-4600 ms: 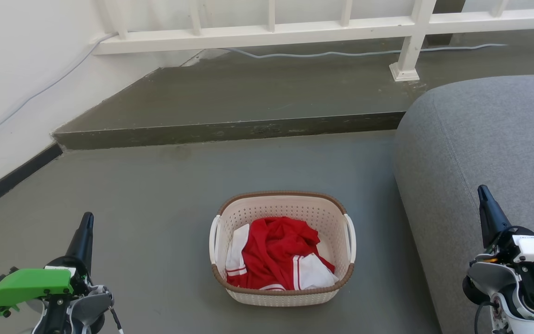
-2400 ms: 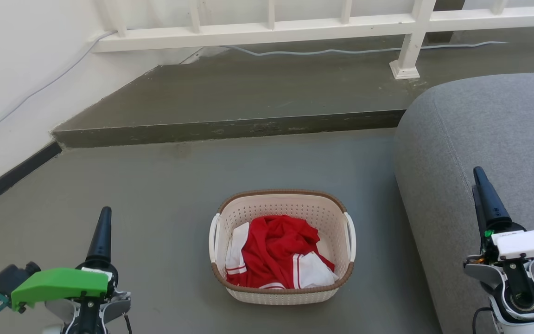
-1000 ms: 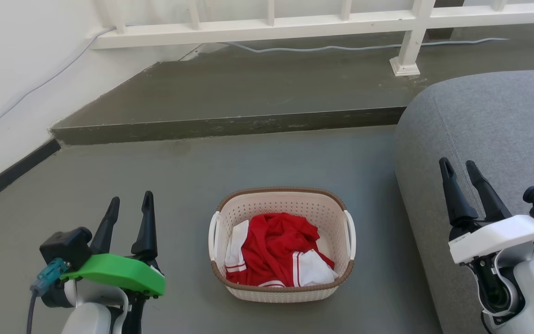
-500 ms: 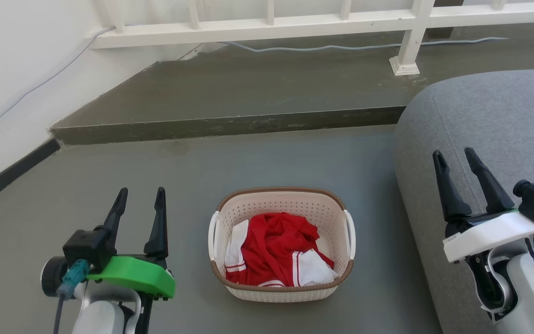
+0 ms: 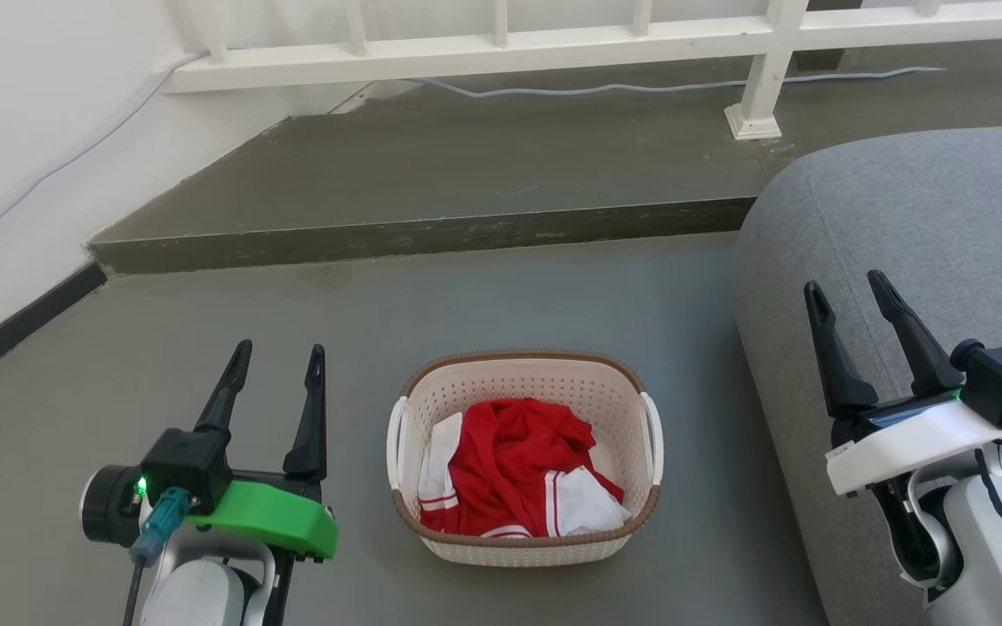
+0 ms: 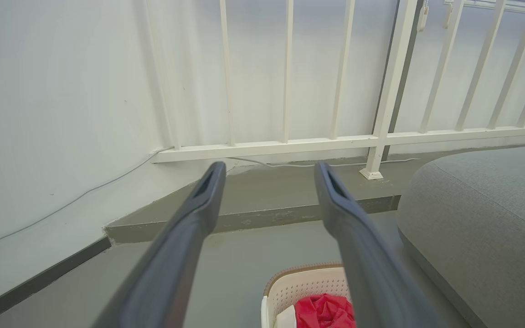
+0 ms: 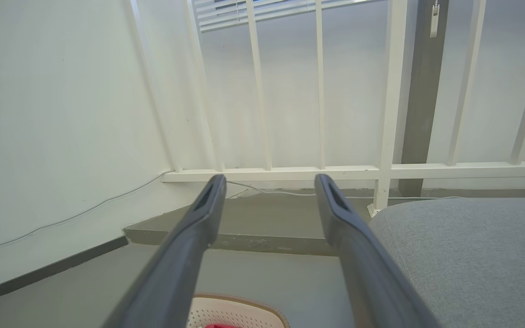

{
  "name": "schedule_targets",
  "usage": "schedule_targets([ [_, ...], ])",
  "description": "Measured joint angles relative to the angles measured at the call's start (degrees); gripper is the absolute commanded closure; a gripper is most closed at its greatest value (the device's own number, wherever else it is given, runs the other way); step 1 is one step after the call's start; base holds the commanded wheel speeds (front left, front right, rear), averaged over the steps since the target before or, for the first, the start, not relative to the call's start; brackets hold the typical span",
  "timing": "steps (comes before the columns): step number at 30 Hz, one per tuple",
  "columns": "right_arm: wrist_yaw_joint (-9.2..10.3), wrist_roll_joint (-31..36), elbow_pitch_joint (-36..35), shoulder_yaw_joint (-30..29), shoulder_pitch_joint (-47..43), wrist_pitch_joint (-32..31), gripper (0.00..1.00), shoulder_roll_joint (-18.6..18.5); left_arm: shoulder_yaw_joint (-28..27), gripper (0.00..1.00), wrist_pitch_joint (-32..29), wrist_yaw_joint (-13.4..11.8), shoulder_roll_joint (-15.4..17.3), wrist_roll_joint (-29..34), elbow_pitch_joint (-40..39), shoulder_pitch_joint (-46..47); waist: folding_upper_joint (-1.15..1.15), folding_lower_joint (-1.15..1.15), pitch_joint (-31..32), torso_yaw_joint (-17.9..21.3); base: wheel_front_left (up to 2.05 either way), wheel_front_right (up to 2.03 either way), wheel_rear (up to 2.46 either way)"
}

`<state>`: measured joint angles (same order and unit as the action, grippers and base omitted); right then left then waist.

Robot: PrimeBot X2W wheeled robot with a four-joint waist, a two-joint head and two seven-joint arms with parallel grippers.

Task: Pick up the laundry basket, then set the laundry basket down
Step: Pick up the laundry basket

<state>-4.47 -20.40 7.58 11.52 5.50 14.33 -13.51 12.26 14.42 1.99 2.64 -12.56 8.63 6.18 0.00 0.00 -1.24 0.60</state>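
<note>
Both claws have swung forward and now stand apart, empty: left claw (image 5: pixel 281 348), right claw (image 5: pixel 844 283). Your basket (image 5: pixel 518 549) sits on the floor (image 5: pixel 292 296) between them. It looks light and stiff, so take its side handles (image 5: pixel 395 439).

That laundry basket (image 5: pixel 523 549) reads as smooth cream plastic, perforated, its brown rim woven-look; the clothes (image 5: pixel 510 474) inside are soft crumpled cloth. Floor (image 5: pixel 553 296) is matt, rough concrete, sofa (image 5: pixel 927 209) coarse grey fabric.
</note>
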Motion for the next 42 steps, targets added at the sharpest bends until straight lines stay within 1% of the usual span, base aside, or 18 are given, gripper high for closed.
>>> schedule_targets([
  [11, -0.53, 0.7, 0.1, -1.0, 0.0, 0.0, 0.0, 0.8, -0.2, 0.0, 0.0, 0.0, 0.0, 0.0, -0.1, 0.0, 0.0, 0.0, -0.2, 0.4, 0.0, 0.0, 0.0],
  [22, -1.09, 0.8, 0.0, -1.8, 0.0, 0.0, 0.0, 1.0, -0.2, 0.0, 0.0, -0.2, 0.0, 0.1, -1.3, 0.8, 0.0, 0.0, -2.9, 1.1, 0.0, 0.0, 0.0],
  [30, -1.52, 0.8, 0.0, -2.5, 1.4, 0.0, 0.0, 1.0, 0.5, 0.0, 0.0, -0.9, -0.1, -0.4, -2.0, 2.4, 0.0, 0.0, -6.7, 1.7, 0.0, 0.0, 0.0],
  [37, -1.62, 0.8, 0.3, -3.4, 3.4, 0.0, 0.0, 1.0, 0.8, 0.0, 0.0, -1.6, -0.1, -0.3, -2.0, 4.8, 0.0, 0.0, -11.3, 2.4, 0.0, 0.0, 0.0],
  [39, -2.07, 0.7, 0.5, -3.4, 4.1, 0.0, 0.0, 1.0, 0.8, 0.0, 0.0, -1.6, -0.1, -0.3, -1.9, 5.9, 0.0, 0.0, -12.8, 2.6, 0.0, 0.0, 0.0],
  [42, -2.07, 0.7, 1.7, -3.5, 5.6, 0.0, 0.0, 1.0, 0.9, 0.0, 0.0, -2.1, -0.1, -0.3, -1.4, 7.5, 0.0, 0.0, -15.1, 2.9, 0.0, 0.0, 0.0],
])
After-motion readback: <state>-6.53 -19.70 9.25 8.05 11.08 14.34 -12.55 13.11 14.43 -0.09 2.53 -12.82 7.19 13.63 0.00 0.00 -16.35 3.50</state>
